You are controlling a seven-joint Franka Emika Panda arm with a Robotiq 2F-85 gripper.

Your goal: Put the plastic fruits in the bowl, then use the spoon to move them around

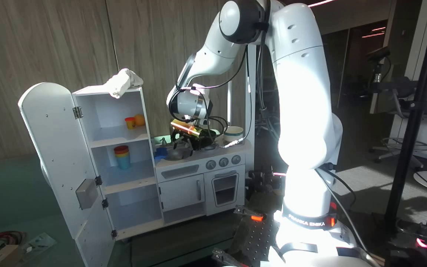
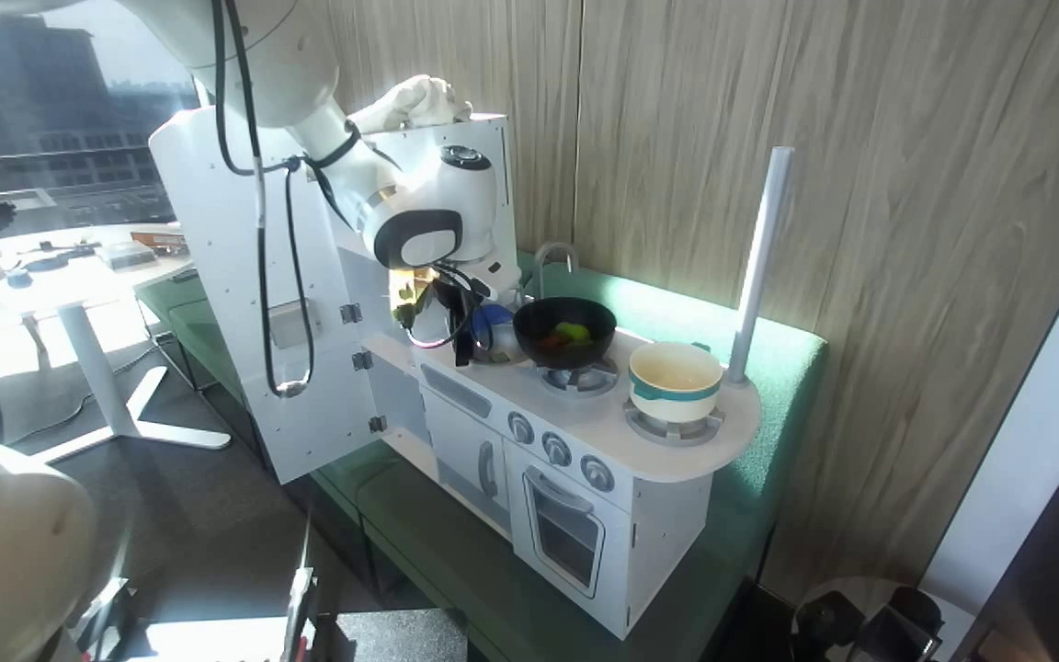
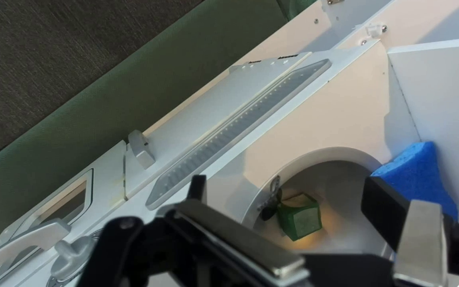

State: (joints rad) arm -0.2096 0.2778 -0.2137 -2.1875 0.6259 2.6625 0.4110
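Wood-panel wall (image 2: 695, 138) stood behind toy kitchen (image 2: 672, 542). Claw (image 3: 291, 195) hung wide over sink (image 3: 345, 183), 2 fingers (image 3: 420, 243) well apart. Black bowl (image 2: 539, 314) sat on burner (image 2: 585, 379), yellow-green and orange-red plastic fruits (image 2: 573, 330) inside.

White counter (image 2: 603, 425) with black bowl (image 2: 574, 359) and cream pot (image 2: 677, 406) on gray burners (image 2: 582, 379), blue sponge (image 3: 420, 175) beside sink (image 3: 345, 187).

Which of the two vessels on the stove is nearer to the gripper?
The black bowl, holding green and orange pieces; the cream pot stands farther away.
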